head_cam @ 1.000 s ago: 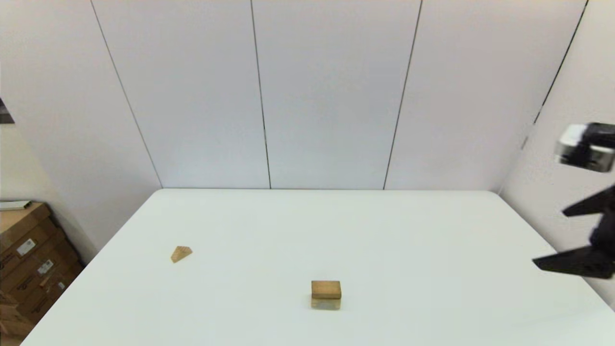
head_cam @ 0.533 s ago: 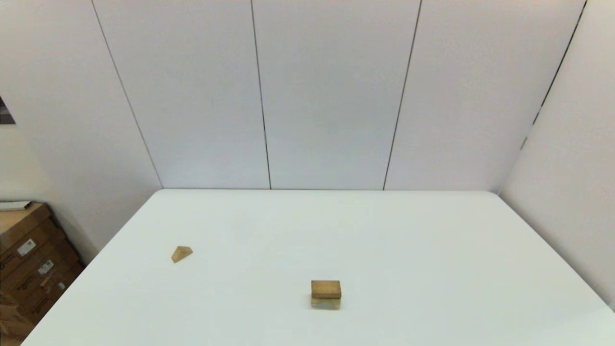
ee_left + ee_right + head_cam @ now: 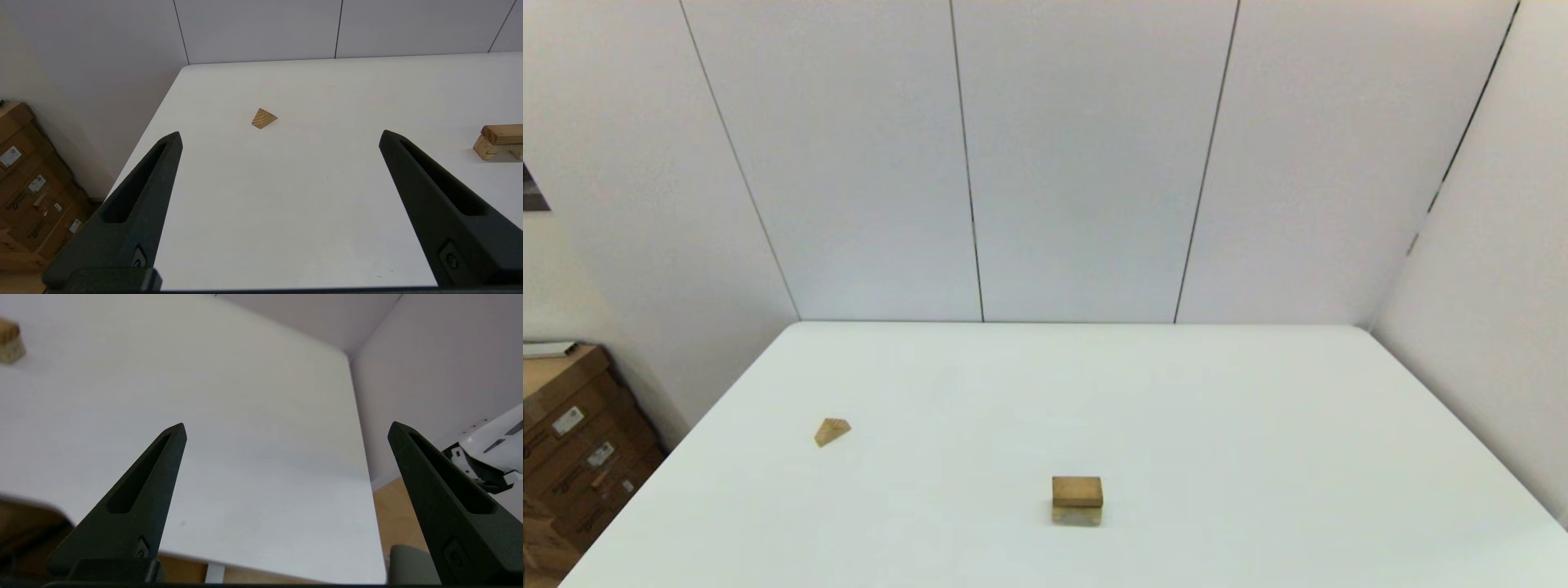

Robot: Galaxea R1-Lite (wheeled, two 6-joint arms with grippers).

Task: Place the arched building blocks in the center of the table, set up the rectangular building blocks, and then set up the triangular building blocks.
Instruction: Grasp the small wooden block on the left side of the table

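Jaws apart on both grippers, nothing between them. Left gripper (image 3: 280,134) hangs over the near-left part of the worktop (image 3: 1258,425); right gripper (image 3: 286,428) is back at the near-right edge, worktop corner and floor showing under it. Neither arm shows in the head view.

Nearest: arch (image 3: 1076,514) at near centre, slab (image 3: 1077,492) lying flat on top of it. From the left wrist that stack sits off to the side of the left jaws: arch (image 3: 488,149), slab (image 3: 503,134).

Farther left: prism (image 3: 832,431) (image 3: 264,118), ahead of the left jaws, well apart from the stack, near the left edge.

Bare white surface beyond to the back edge and wall panels (image 3: 1078,163). Cardboard boxes (image 3: 568,441) beside the left edge.
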